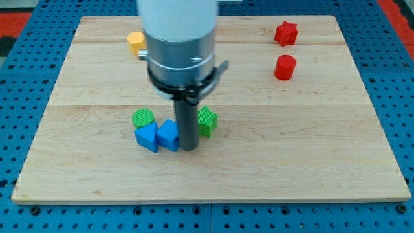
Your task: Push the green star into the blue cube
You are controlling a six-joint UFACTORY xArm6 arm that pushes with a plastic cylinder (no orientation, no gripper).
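The green star (207,121) lies near the board's middle, partly hidden behind my rod. The blue cube (168,134) sits just to the view's left of the rod. My tip (188,148) rests on the board between them, touching or almost touching the blue cube's right side, with the green star just up and right of it. A second blue block (147,137) sits against the cube's left side. A green cylinder (143,118) stands just above that blue block.
A yellow block (135,43) lies at the view's top left, partly hidden by the arm. A red star (285,33) and a red cylinder (284,67) lie at the top right. The wooden board (310,162) ends on a blue pegboard surround.
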